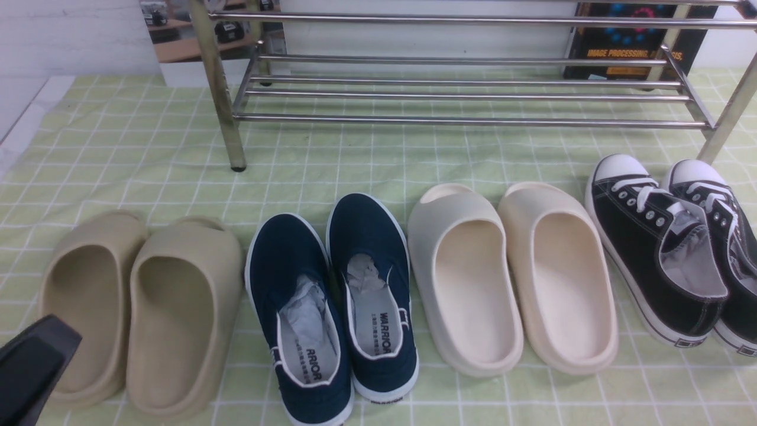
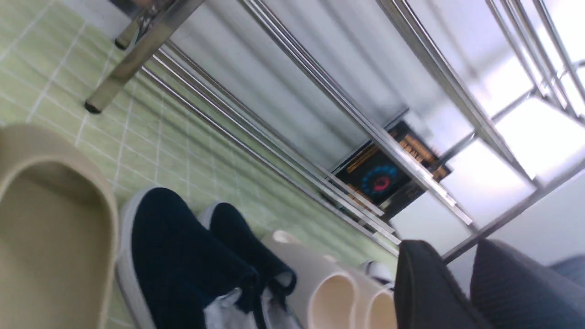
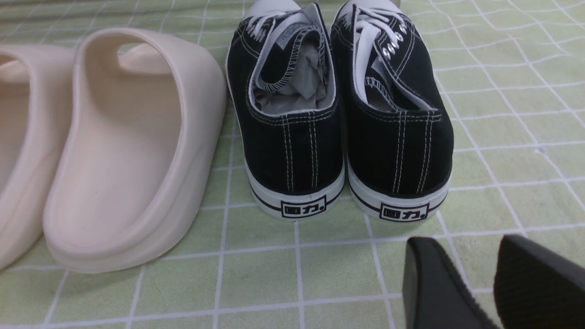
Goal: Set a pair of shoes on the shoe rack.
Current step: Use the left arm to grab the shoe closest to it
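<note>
Navy slip-on pair (image 1: 361,236) sits on the green checked cloth (image 1: 148,148), the two shoes side by side and touching, toes toward the shoe rack (image 1: 461,121), heels toward me. Both have paper stuffing, and WARRIOR print shows on the grey insoles. Neither shoe is on the rack. It stands beyond the row, apart from the toes.

Row order from my left is beige slides (image 1: 177,313), navy pair, cream slides (image 1: 473,284), black lace-ups (image 1: 650,266). A dark book (image 1: 627,41) stands behind the rack's right end.

My left gripper (image 2: 450,256) has its fingers apart with nothing between them. The wrist camera looks past them over the navy toes to the rack bars. In the front view only a black part of it shows at the lower left corner, by the outer beige slide's heel, and I can't tell if it touches.

My right gripper (image 3: 466,256) also has its fingers apart and grips nothing. It's low over the cloth, just behind the lace-ups' heels.
</note>
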Available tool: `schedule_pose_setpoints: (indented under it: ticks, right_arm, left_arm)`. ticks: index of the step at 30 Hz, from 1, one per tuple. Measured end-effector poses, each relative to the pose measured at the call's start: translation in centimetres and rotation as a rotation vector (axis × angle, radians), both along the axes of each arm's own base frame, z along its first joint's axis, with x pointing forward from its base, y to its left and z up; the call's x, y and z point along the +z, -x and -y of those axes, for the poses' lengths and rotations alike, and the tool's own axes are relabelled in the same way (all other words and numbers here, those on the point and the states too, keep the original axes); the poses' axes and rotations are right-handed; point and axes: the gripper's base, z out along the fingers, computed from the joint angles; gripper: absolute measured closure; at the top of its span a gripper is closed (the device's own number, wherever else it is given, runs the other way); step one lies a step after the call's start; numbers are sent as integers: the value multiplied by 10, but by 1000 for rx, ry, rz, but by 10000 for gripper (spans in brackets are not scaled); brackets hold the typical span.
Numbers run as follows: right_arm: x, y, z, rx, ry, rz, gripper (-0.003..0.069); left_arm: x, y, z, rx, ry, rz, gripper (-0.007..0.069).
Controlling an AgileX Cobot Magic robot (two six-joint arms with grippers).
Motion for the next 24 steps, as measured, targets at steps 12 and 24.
schedule_pose_setpoints:
  ticks: [12,24]
  right_arm:
    - [0,0,0,0,0,0,413]
    - [0,0,0,0,0,0,413]
  left_arm:
    - [35,-61,-13,-85,-622,-705,638]
    - [44,-129,27,-349,-698,-950,638]
